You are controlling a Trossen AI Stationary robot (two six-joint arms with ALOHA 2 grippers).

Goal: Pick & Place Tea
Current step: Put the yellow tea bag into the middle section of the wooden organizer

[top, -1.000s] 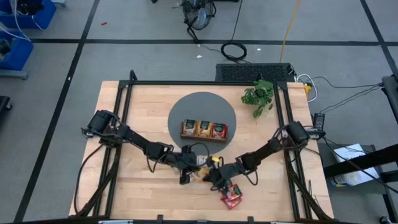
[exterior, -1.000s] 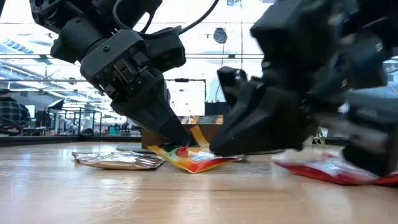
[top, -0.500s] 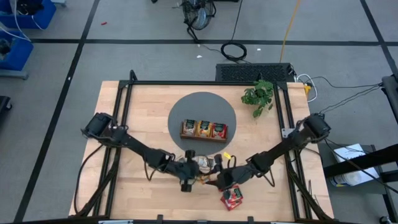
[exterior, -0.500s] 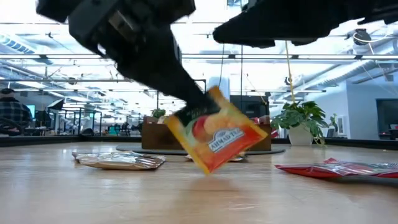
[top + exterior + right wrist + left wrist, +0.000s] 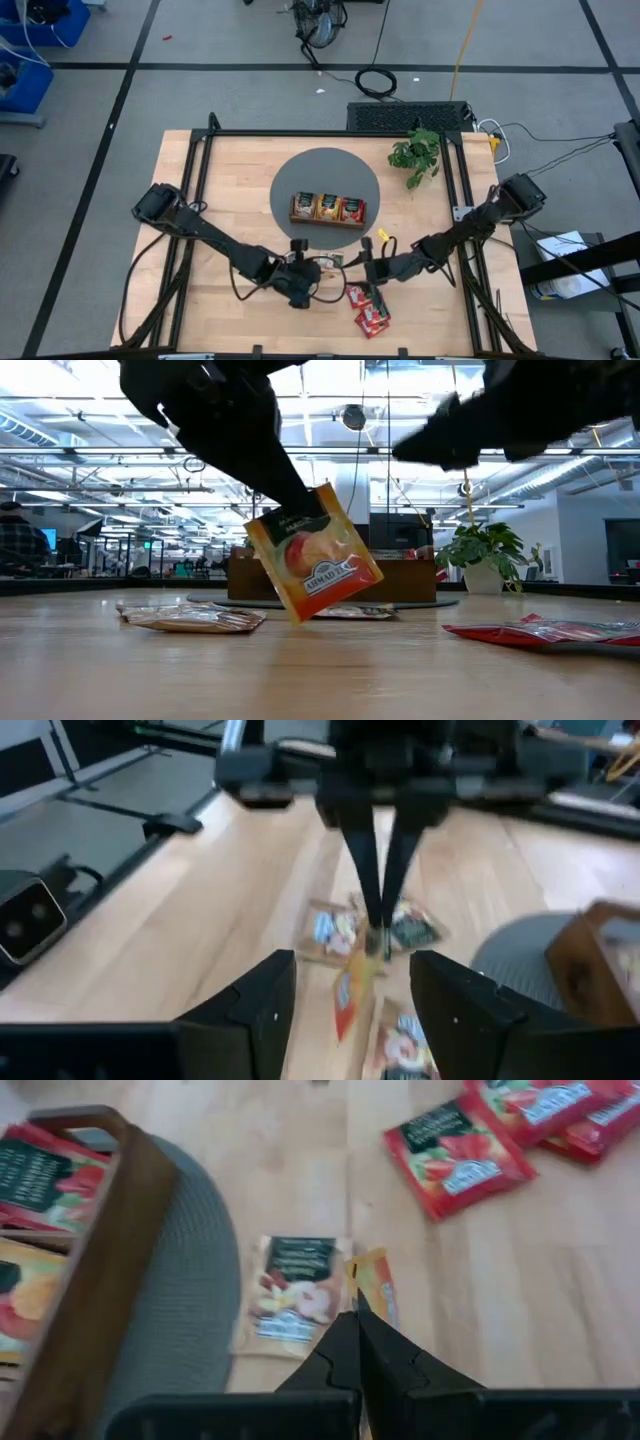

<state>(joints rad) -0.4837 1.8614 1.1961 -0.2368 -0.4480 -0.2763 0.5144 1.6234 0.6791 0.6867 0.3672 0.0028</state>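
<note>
Tea, one orange sachet (image 5: 312, 555), hangs tilted above the worktop (image 5: 240, 170), pinched at its top corner by the left gripper (image 5: 358, 1320), whose jaws are pressed together on it. The right gripper (image 5: 352, 982) hovers just beside it with jaws spread and empty. Below lies a pale sachet (image 5: 291, 1293); red sachets (image 5: 372, 310) rest nearby, and more sit in the wooden tray (image 5: 328, 208) on the grey mat (image 5: 300, 170). Such a packet looks light, thin and floppy, probably slick; an edge or corner pinch seems best, since it swings freely.
</note>
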